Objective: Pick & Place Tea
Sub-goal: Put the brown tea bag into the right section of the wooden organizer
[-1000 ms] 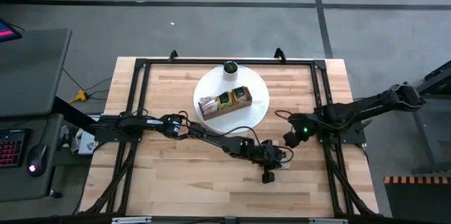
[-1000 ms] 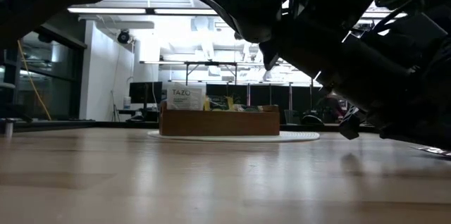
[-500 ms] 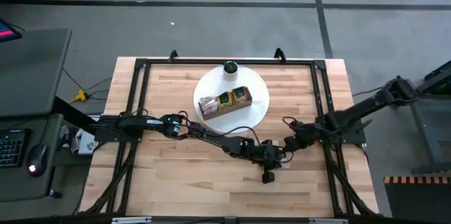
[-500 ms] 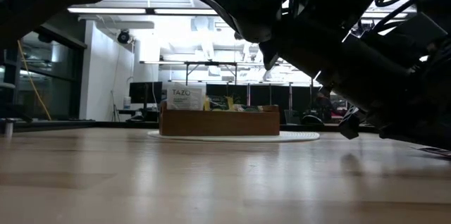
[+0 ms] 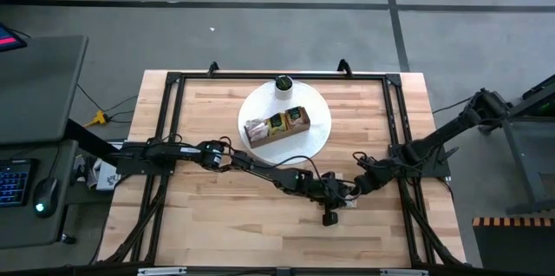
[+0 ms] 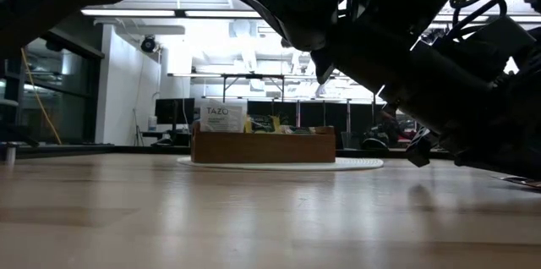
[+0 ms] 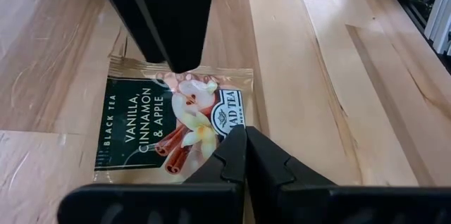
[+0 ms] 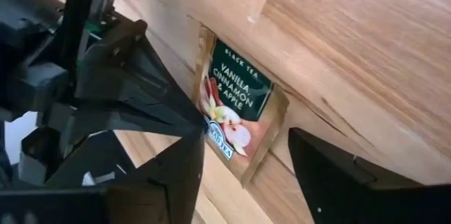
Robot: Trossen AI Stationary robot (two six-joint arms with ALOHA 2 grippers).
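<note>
A flat rectangular paper sachet [image 7: 173, 122] lies on the pale plank counter [image 5: 208, 224], right of centre and nearer the front edge than the back; it is dark green on one half and pale pink on the other, printed "Black Tea, Vanilla, Cinnamon & Apple" with cinnamon sticks and a white flower. In the high view only a pale scrap of it [image 5: 347, 200] shows beside the arms, so which counter edge its long axis follows cannot be told. The left gripper [image 7: 244, 139] has its dark jaws pressed together at the sachet's pink edge; whether paper is pinched between them cannot be told. The right gripper [image 8: 246, 175] reaches in from the right edge with its jaws spread wide, one on either side of the sachet's pink end [image 8: 236, 101]. Toward the back edge a round white plate [image 5: 319, 137] carries a brown wooden tray [image 5: 276, 126] of more sachets and a white cylinder [image 5: 284, 85] with a dark top.
</note>
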